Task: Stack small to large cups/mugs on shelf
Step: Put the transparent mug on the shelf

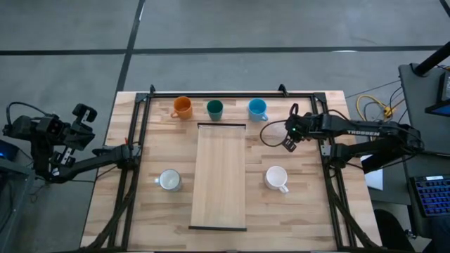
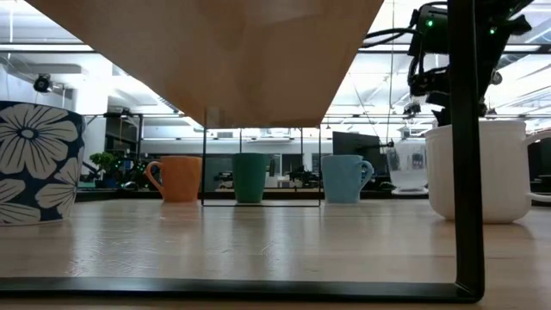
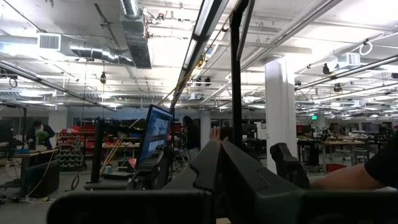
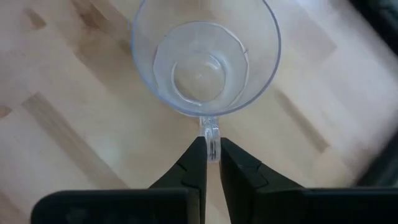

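The pale wood shelf (image 1: 221, 176) lies along the table's middle. Behind its far end stand an orange mug (image 1: 182, 107), a dark green cup (image 1: 214, 109) and a light blue mug (image 1: 257, 109). A white mug (image 1: 276, 178) stands right of the shelf. A mug, pale inside (image 1: 169, 180) and flower-patterned outside (image 2: 34, 164), stands left of it. My right gripper (image 1: 288, 137) is shut on a clear glass (image 4: 205, 56) right of the shelf's far end. My left gripper (image 1: 84, 116) is shut and empty, off the table's left edge. My right gripper pinches the clear glass's handle (image 4: 211, 134) between its two fingers (image 4: 193, 165). The fingers come from above, pointing down. The glass is upright, mouth up, beyond the fingertips. I cannot tell whether its base stands on the table or hangs just above it.
A black frame (image 1: 232, 93) runs along the table's far edge and down both sides. A cable loops by the right arm. Bare tabletop lies between the shelf and the side mugs and near the front edge.
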Robot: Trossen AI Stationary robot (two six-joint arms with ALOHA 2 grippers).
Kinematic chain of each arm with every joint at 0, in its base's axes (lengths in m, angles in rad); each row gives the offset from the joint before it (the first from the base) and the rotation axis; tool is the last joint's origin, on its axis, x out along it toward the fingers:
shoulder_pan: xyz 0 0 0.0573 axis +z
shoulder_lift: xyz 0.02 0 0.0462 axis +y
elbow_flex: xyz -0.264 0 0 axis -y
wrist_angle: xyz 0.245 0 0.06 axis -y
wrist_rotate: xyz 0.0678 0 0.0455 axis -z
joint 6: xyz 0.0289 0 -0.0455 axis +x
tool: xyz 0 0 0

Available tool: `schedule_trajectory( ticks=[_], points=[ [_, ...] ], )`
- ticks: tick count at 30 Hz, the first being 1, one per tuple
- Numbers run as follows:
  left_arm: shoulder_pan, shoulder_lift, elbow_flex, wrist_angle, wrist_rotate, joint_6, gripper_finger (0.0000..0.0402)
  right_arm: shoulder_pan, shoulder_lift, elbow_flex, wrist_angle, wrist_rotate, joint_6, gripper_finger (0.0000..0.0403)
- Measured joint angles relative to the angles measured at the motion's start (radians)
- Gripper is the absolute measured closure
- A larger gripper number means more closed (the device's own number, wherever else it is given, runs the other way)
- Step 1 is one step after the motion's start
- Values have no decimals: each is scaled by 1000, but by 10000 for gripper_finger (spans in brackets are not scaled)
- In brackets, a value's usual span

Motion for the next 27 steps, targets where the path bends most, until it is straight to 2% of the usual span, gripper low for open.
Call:
schedule_trajectory(
  ticks=[6, 13, 27],
  points=[
    [0, 0, 0, 0, -6, 0, 398, 0, -20, 57, -71, 50, 7, 375],
    [0, 0, 0, 0, -4, 0, 398, 0, -20, 210, -280, 137, -6, 375],
    [0, 0, -3, -9, -2, 0, 398, 3, -24, 558, -299, 164, -98, 375]
  ],
)
